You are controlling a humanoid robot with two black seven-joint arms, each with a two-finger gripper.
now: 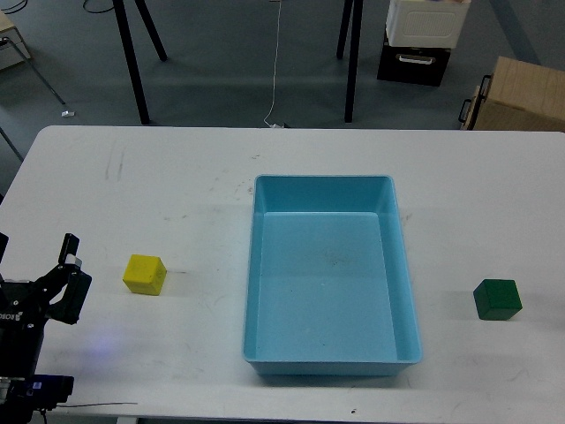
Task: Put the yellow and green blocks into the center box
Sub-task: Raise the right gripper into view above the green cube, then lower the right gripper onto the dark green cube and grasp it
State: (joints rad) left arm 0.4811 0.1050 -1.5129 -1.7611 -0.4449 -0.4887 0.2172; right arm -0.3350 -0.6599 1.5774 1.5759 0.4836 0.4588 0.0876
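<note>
Layout: light blue tray [331,362] sits mid-table, empty, with one cube on each side, likely one per arm.
Yellow block [144,274]: bright, plain, left of the tray, apart from it.
Green block [497,299]: dark, right of the tray, untouched.
Left gripper [69,265]: near the yellow block, empty; finger spread unclear.
Right gripper: out of sight.

A tray [331,358] is resting at the middle of the tabletop [177,168]. One block [144,274] is lying on the tabletop well to the left of the tray, and another block [497,299] is lying well to its right. The left pincer [69,274] is being held near the left edge, just left of the first block, apart from it.
</note>
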